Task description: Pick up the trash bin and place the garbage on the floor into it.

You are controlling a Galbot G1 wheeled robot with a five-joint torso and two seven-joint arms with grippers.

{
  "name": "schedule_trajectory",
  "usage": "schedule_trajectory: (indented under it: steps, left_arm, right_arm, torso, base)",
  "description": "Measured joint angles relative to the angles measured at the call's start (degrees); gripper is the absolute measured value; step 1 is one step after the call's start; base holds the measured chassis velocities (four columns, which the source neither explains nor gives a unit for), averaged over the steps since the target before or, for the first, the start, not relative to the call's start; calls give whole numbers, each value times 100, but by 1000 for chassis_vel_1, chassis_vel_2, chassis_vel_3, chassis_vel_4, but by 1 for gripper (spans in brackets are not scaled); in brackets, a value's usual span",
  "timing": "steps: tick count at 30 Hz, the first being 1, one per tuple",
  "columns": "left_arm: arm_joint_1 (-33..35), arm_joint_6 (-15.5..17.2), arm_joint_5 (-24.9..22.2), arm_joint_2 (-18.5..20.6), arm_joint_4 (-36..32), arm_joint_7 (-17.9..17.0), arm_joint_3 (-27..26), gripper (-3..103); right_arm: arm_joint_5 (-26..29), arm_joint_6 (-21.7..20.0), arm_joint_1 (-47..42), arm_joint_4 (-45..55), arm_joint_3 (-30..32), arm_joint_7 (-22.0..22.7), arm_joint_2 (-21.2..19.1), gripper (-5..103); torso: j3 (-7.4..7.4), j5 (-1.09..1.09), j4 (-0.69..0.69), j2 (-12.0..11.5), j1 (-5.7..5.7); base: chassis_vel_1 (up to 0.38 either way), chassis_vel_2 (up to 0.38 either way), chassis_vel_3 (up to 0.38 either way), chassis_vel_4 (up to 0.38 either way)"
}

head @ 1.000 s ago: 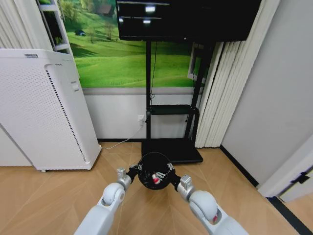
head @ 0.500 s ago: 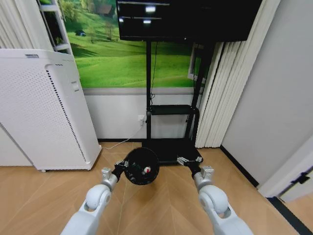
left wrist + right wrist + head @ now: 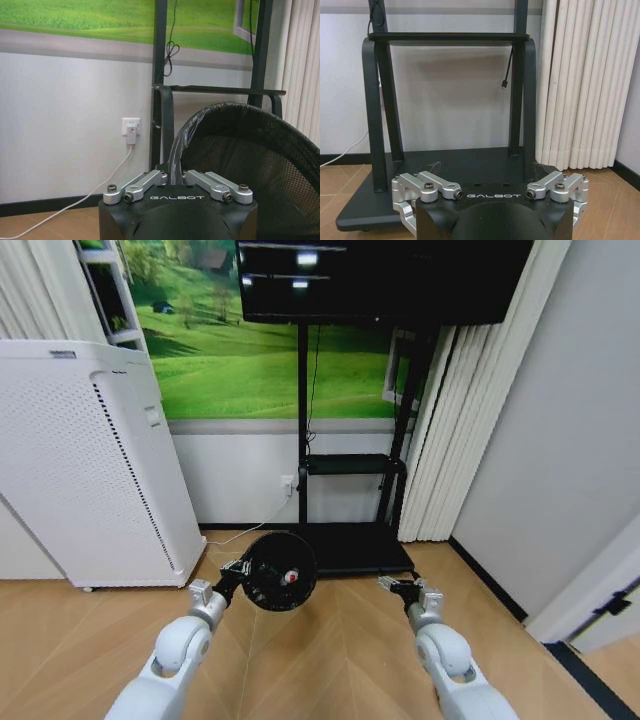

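My left gripper is shut on the rim of the trash bin, a small round black mesh basket held above the floor. In the left wrist view the fingers clamp the bin's rim, and the mesh wall curves away beside them. A small red-and-white piece of garbage shows inside the bin. My right gripper hangs open and holds nothing, well to the right of the bin and low over the floor.
A tall white appliance stands at the left. The black TV stand's base lies just behind the bin, with the screen above. White curtains and a grey wall close the right side. A cable runs along the skirting.
The left arm has carried the bin leftward and a little farther away. The right gripper has drawn off from the bin to the right.
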Motion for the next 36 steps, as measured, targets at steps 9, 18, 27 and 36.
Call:
schedule_trajectory:
  steps: [9, 18, 27, 36]
  left_arm:
    - [-38, 1, -34, 16, 55, 7, 8, 4]
    - [-64, 1, -41, -5, 114, 22, 30, 4]
    - [-124, 0, -71, -25, 143, 19, 19, 4]
    - [-121, -15, -67, -103, 138, 32, -5, 4]
  right_arm:
    - [5, 58, -25, -16, -50, -8, 11, 100]
    - [-14, 215, -90, -82, -146, -5, 41, 100]
    - [675, -691, -927, 325, -240, 387, -191, 100]
    - [1615, -1489, -1432, 203, -170, 1020, -695, 100]
  torso:
    - [0, 2, -1, 0, 1]
    - [0, 3, -2, -2, 1]
    - [0, 2, 0, -2, 1]
    - [0, 1, -2, -1, 0]
  base:
    - [-200, -201, 196, 195]
    - [-225, -222, 218, 225]
    - [-35, -27, 29, 28]
    - [13, 13, -13, -9]
